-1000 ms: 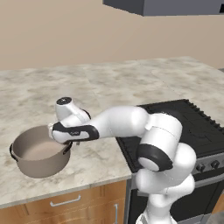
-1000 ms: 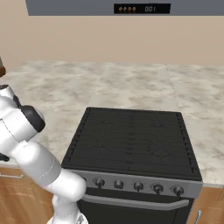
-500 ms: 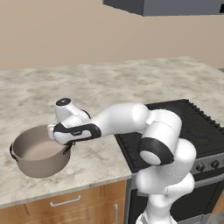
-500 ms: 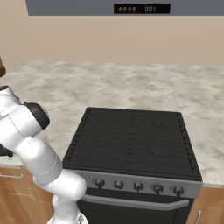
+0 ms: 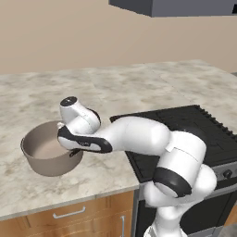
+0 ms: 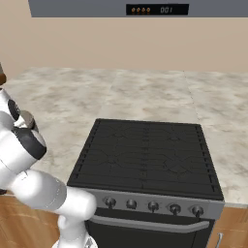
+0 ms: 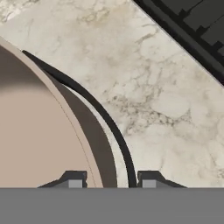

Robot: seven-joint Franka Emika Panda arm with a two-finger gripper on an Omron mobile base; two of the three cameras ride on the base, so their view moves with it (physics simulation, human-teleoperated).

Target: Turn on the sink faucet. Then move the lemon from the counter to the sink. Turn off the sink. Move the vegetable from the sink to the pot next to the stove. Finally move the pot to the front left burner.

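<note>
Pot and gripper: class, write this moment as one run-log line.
stage: pot pickup | gripper: shut on pot rim, stove-side | pot: on counter, left of stove | burner move: not yet done

The white arm is reaching from 5 o'clock toward 9 o'clock in the left base view, wrist bending downward. The gripper (image 7: 111, 180) is gripping with its fingers wide apart, one fingertip (image 7: 74, 180) on each side of the pot (image 5: 46, 152) rim.

Black stove (image 6: 145, 155) dead center with front knobs, marbled counter (image 6: 145, 92) around it, white arm at left.
</note>
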